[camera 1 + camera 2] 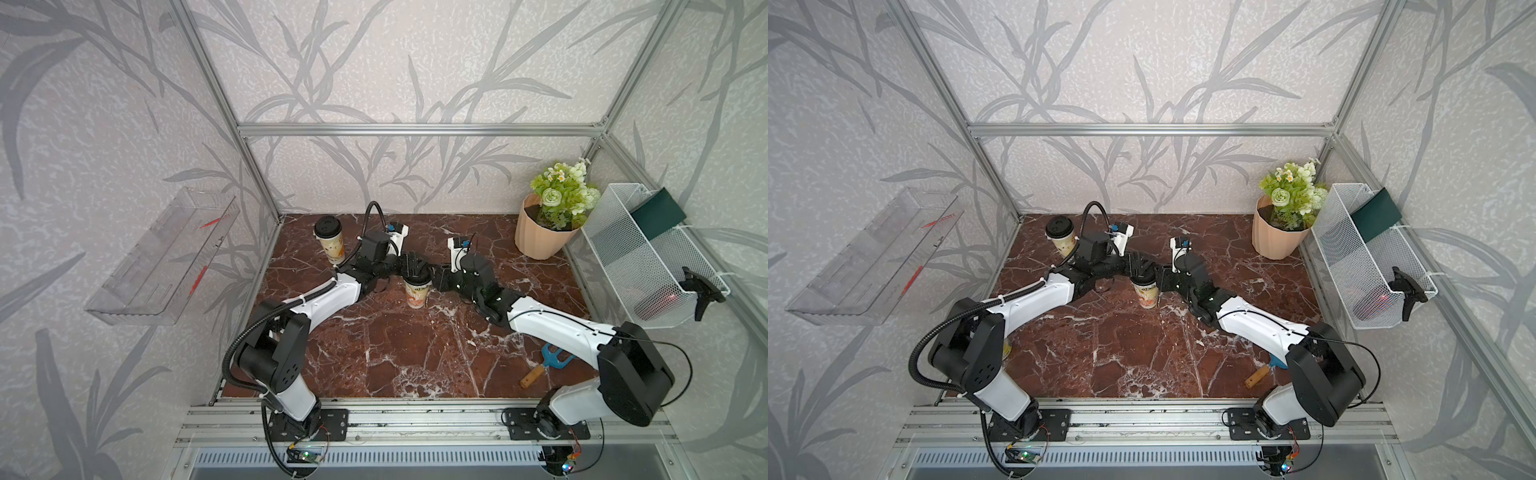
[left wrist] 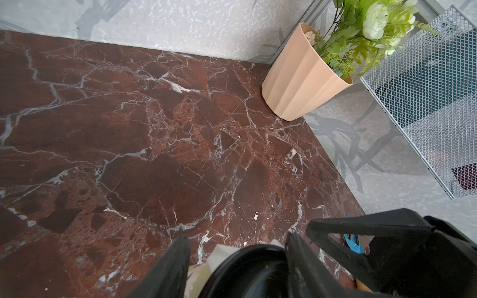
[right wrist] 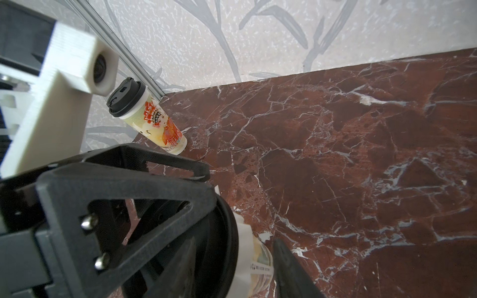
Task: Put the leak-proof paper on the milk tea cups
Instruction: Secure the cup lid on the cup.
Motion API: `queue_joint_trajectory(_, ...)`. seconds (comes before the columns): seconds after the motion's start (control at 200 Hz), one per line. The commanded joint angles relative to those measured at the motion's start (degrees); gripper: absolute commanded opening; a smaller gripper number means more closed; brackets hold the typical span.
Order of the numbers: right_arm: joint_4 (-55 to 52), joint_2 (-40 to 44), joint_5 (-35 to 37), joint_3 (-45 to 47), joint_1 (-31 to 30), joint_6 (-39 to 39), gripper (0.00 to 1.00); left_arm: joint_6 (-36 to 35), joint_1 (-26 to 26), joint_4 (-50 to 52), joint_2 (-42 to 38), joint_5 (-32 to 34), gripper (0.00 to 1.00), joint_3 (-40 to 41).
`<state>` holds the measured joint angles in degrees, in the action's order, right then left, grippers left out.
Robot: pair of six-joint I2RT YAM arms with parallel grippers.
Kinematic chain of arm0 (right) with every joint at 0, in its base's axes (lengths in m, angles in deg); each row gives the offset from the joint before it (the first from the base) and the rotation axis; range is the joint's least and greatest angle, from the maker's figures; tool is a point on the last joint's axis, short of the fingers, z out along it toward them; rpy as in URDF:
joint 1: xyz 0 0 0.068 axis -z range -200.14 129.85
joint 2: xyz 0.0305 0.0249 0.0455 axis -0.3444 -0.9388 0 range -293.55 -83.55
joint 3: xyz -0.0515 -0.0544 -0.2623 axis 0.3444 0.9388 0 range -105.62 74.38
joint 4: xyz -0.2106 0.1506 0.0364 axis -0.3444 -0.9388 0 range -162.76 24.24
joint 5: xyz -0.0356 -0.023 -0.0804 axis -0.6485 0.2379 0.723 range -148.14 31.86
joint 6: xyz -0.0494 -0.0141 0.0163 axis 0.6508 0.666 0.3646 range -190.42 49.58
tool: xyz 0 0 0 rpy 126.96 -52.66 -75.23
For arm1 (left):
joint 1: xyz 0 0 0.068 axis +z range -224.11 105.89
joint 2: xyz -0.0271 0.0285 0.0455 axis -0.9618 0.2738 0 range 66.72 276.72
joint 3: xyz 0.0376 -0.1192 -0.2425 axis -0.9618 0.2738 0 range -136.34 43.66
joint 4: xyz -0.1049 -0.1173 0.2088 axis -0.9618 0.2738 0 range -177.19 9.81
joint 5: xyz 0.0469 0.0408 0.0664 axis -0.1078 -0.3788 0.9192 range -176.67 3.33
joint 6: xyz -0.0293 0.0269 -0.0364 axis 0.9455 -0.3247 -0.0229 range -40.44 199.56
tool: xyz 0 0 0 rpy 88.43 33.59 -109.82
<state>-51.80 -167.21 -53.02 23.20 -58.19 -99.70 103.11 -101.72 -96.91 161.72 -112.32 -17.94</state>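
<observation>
One milk tea cup [image 1: 417, 293] [image 1: 1146, 295] stands mid-table under a black lid [image 2: 247, 273] [image 3: 227, 245]. The leak-proof paper [image 2: 222, 254] [image 3: 244, 260] shows as white folded edges sticking out under that lid. My left gripper [image 1: 411, 266] [image 2: 236, 238] and right gripper [image 1: 432, 276] [image 3: 232, 242] meet over this cup from opposite sides. Both are open, fingers straddling the lid. One left finger [image 2: 296, 258] touches the lid rim, while the other stands off it. A right finger [image 3: 286, 265] stands close beside the cup wall. A second lidded cup [image 1: 328, 243] [image 3: 147, 121] stands at the back left.
A peach ribbed flower pot [image 1: 536, 237] [image 2: 302, 82] stands at the back right. A white wire basket [image 1: 648, 257] hangs on the right wall. A blue tool with a wooden handle [image 1: 552, 357] lies near the right arm. A clear shelf [image 1: 162, 257] hangs on the left wall.
</observation>
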Motion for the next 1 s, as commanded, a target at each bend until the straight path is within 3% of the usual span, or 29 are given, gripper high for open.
queue_joint_trajectory(0.0, 1.7, -1.0, 2.4, 0.4, 0.2, -0.9, 0.48, -2.5, 0.3, 15.6, 3.8, 1.6, 0.60, 5.0)
queue_joint_trajectory(0.49, 4.3, -4.9, 4.1, 0.8, 0.4, -2.1, 0.42, -2.5, 0.3, 15.2, 4.3, 1.5, 0.59, 5.2)
queue_joint_trajectory(0.995, 9.1, -3.5, -1.3, 2.7, 2.3, -4.2, 0.40, -3.1, 0.3, 14.9, 4.5, 1.5, 0.59, 5.7)
